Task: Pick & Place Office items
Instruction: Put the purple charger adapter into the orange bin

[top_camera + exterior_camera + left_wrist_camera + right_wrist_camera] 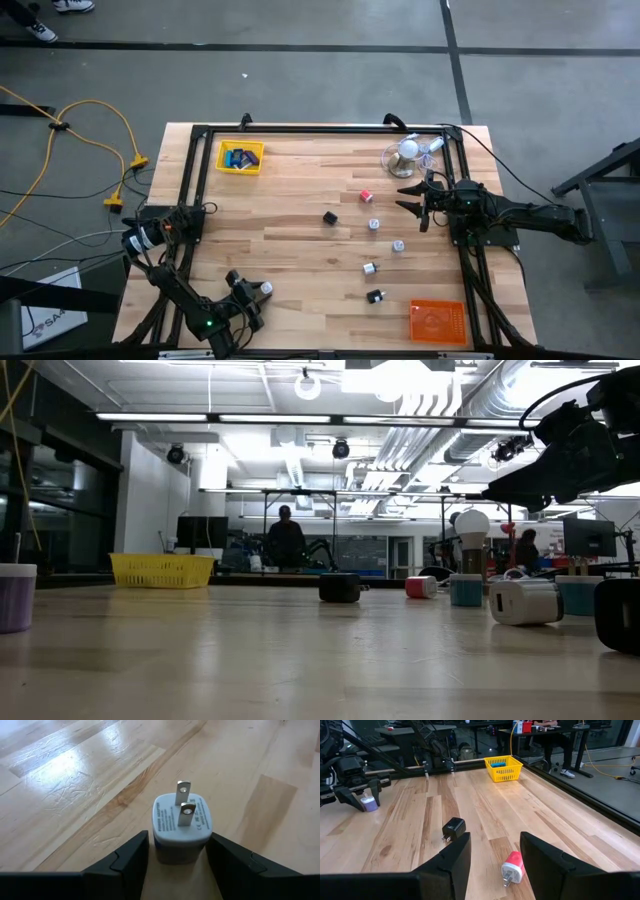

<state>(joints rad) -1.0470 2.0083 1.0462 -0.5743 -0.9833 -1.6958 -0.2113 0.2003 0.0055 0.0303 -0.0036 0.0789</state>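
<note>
A: Currently, item 1, the white plug adapter (181, 822): where is it sitting?

B: Between the left gripper (177, 862) fingers, which are closing on it, prongs pointing up, well apart from the yellow tray (240, 157).

A: Right gripper (495, 865)?

B: Hanging open, facing the red-white plug (512, 868).

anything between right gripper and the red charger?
Nothing: in the right wrist view only bare wood separates the open right gripper from the red charger. The high view agrees, with the black charger off to the side.
</note>
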